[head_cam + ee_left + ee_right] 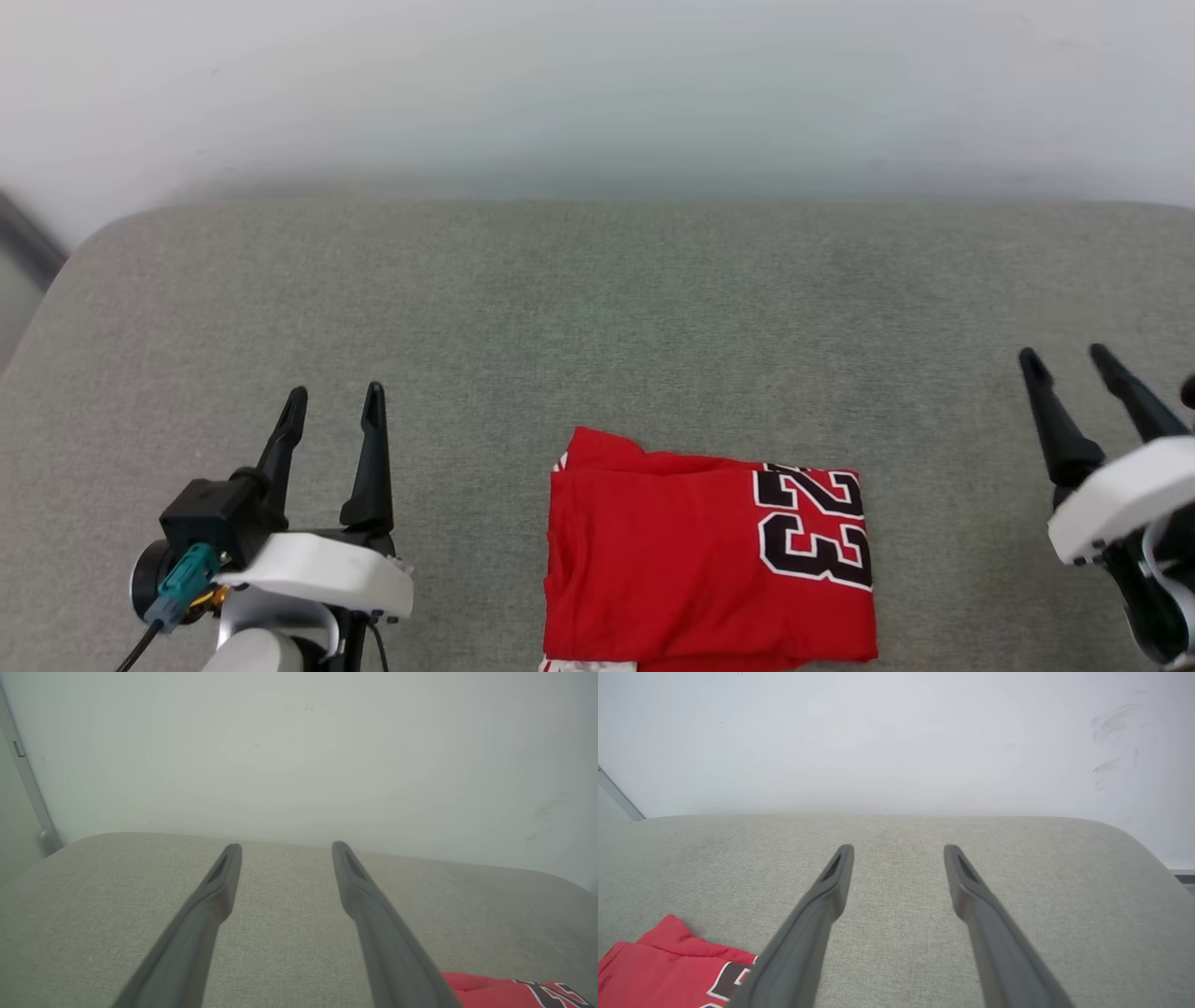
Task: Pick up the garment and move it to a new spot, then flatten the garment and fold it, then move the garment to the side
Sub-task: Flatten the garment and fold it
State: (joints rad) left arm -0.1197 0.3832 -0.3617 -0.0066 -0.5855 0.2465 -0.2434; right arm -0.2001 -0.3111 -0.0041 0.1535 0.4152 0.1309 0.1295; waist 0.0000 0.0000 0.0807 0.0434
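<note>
Starting at the left, the left gripper (336, 392) hovers over the near-left part of the grey padded surface (597, 308), its two dark fingers spread wide with nothing between them. Its own wrist view shows the same open left gripper (287, 847) above bare fabric, with a red corner of the garment (490, 991) off to its right.

Near the middle of the near edge, a little right of centre, lies the garment (691, 560), folded into a compact red block with a black-and-white "23" turned sideways on its right part and a scrap of striped trim at its near-left corner. Its near side runs out of the head view, so I cannot tell its long axis; what shows is roughly square.

At the right, the right gripper (1064, 355) hangs over the near-right part of the surface, fingers likewise spread wide and holding nothing. In its wrist view the right gripper (899, 848) has the garment (658, 970) to its left.

The garment sits between the two grippers, apart from both and about equally near each. The fold looks done, so what probably remains is the shift to the side, which would call for either gripper to come inward and down onto a folded edge.
</note>
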